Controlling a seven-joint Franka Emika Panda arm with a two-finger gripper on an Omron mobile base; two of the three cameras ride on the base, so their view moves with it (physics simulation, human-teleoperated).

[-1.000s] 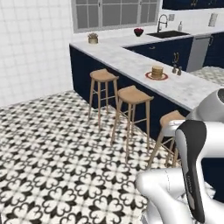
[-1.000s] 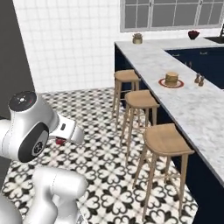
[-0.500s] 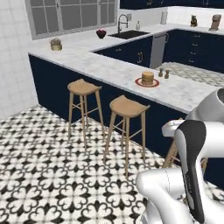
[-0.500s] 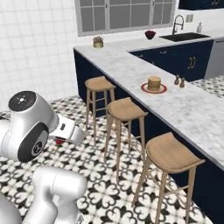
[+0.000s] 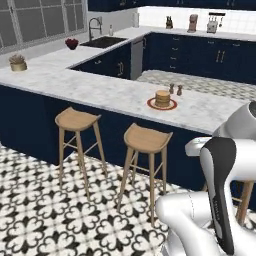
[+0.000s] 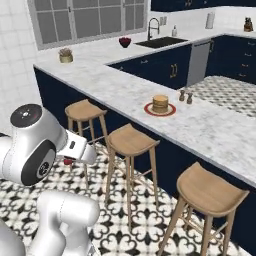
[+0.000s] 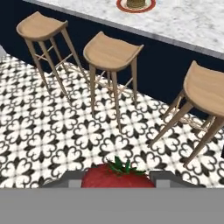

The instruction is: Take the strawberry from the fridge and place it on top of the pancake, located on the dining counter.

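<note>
1. My gripper (image 7: 116,181) is clamped on the strawberry (image 7: 117,176); in the hand view the red fruit with its green leaves sits between my two finger tips.
2. In the right base view the strawberry (image 6: 68,161) is a small red spot tucked under my hand, low beside my arm and above the patterned floor (image 6: 145,220).
3. Below and ahead of my hand stand three wooden stools (image 7: 111,51) in a row on the black-and-white tiles, lined up against the navy base of the dining counter (image 7: 192,22).
4. On that marble top rests the pancake (image 6: 160,103), a short golden stack on a red-rimmed plate (image 6: 149,108), well apart from my hand.
5. Two small brown shakers (image 6: 185,95) stand just beside the plate.
6. Farther back are a sink (image 6: 163,42) with a tap, a dark red bowl (image 6: 125,42) and a small potted plant (image 6: 65,54) below the window.
</note>
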